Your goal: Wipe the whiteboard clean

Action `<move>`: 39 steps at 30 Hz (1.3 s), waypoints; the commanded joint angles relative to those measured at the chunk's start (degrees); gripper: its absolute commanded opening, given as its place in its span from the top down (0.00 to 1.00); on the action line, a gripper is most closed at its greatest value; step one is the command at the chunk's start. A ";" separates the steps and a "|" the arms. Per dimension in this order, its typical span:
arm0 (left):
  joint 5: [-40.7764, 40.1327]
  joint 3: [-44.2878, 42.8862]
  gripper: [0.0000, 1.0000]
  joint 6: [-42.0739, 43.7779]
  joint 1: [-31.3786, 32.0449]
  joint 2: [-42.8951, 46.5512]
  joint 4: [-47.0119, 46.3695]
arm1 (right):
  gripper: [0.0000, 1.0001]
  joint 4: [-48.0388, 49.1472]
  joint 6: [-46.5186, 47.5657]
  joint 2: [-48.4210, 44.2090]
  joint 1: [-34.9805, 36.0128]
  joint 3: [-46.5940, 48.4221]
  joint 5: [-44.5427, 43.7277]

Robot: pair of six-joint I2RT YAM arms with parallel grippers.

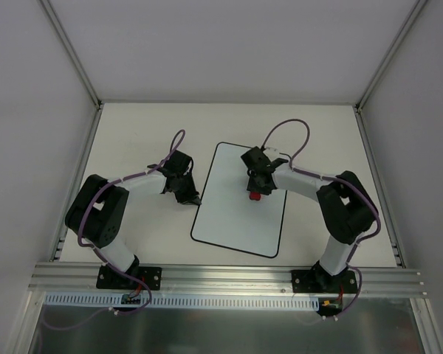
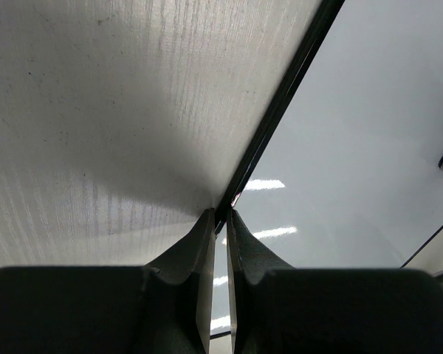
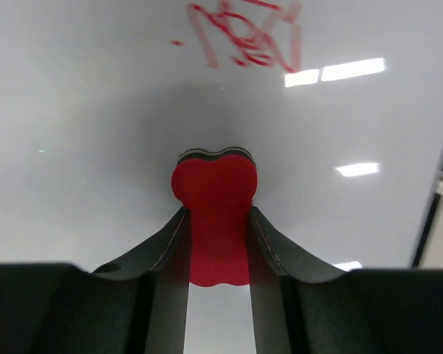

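Observation:
The whiteboard [image 1: 229,214] lies flat in the middle of the table, white with a thin black border. My right gripper [image 1: 255,193] is shut on a small red eraser [image 3: 214,214] and holds it down on the board's upper middle. Smeared red marks [image 3: 240,33] show on the board just ahead of the eraser. My left gripper [image 1: 194,199] is at the board's left edge [image 2: 280,103], its jaws nearly closed with a thin gap, the fingertips [image 2: 207,221] pressing at the black border. The board also fills the right wrist view [image 3: 96,110].
The pale tabletop [image 1: 140,140] surrounds the board. White enclosure walls and metal posts [image 1: 74,55] stand at left, right and back. An aluminium rail [image 1: 221,276] runs along the near edge with both arm bases on it.

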State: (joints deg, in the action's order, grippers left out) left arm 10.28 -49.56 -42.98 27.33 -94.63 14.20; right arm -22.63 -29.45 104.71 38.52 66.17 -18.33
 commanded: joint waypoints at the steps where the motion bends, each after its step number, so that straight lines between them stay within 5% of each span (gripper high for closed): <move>1: -3.69 2.80 1.00 1.14 -0.09 -1.26 5.32 | 1.00 -8.57 -4.12 -4.40 -3.27 -10.43 -1.17; 8: -3.60 3.15 1.00 1.67 -0.26 -1.08 5.32 | 1.00 -9.36 -2.64 -12.43 -7.58 -14.15 -6.90; 17: -3.08 3.51 1.00 2.29 -0.26 -1.52 5.32 | 1.00 -9.54 7.04 9.17 -8.90 11.57 1.00; 24: -2.90 4.38 1.00 2.29 -0.17 -1.26 5.32 | 1.00 -10.06 8.71 18.77 -7.23 23.11 8.57; 34: -3.34 5.53 1.00 1.76 -0.35 -0.82 5.31 | 1.00 -10.59 8.62 13.77 -17.25 17.68 3.27; 39: -3.25 6.14 1.00 1.59 -0.35 -0.30 5.31 | 1.00 -17.61 8.71 16.75 -17.95 26.89 -2.06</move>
State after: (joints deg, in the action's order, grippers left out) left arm 10.50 -47.18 -42.65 27.29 -93.30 11.79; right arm -33.28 -21.37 119.04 20.97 88.95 -16.08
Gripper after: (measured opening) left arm 0.083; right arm 0.346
